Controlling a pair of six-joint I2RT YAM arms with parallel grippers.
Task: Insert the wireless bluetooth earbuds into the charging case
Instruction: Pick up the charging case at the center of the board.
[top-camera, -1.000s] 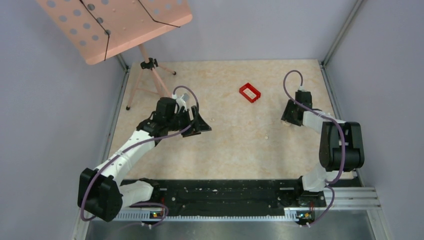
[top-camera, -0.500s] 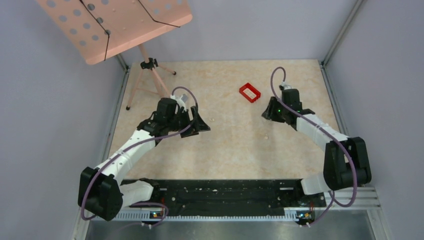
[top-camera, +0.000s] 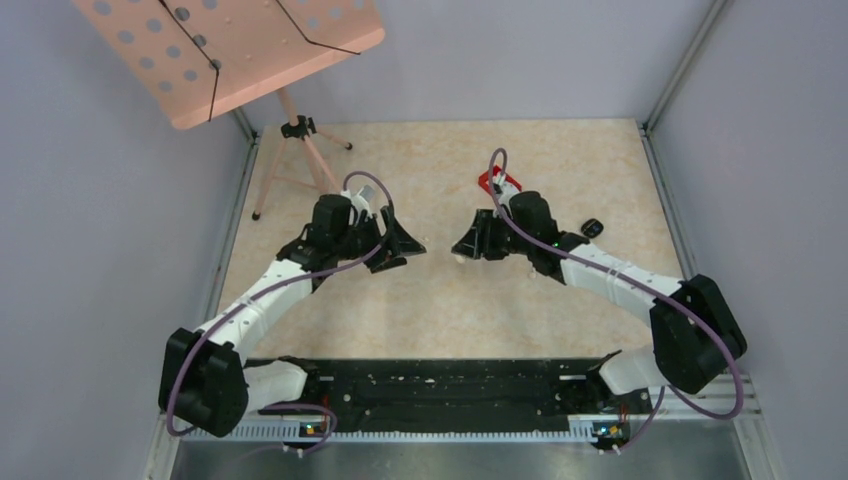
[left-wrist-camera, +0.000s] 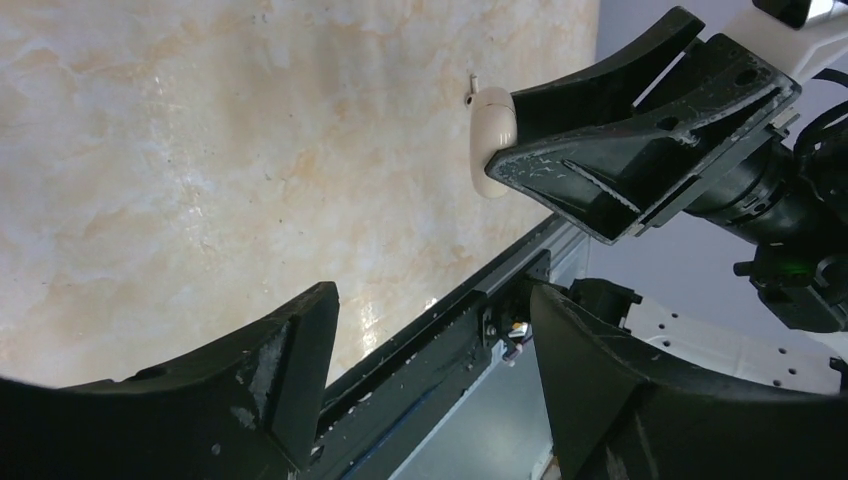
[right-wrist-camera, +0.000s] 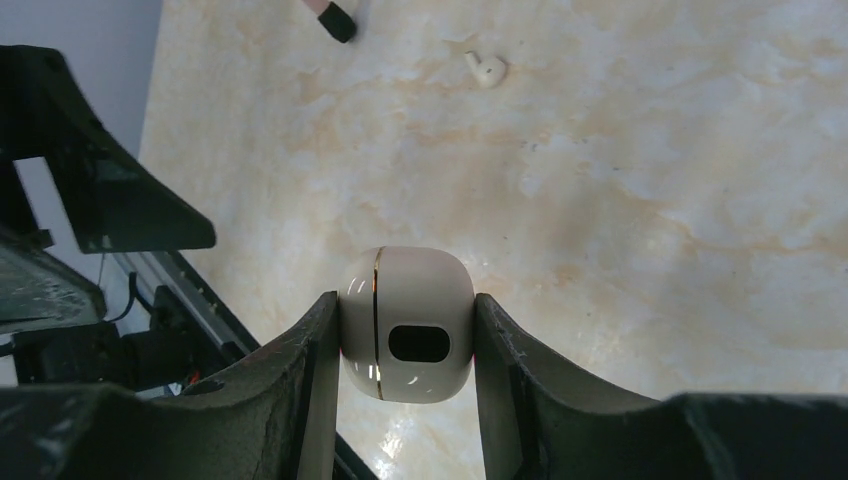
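The right gripper (right-wrist-camera: 406, 302) pinches the cream case (right-wrist-camera: 405, 345) between both fingers, low over mid-table. The case is closed; its gold seam runs along the fingers and its dark oval faces the wrist camera. The left gripper (left-wrist-camera: 430, 305) has its fingers spread, holding nothing, just across from the case. A pale earbud (right-wrist-camera: 486, 68) lies on the table ahead, well apart. The red tray (top-camera: 490, 181) is half hidden behind the right arm, so its contents cannot be told.

Overhead view looking down, wrist views close (sharing tabletop (top-camera: 450, 300))
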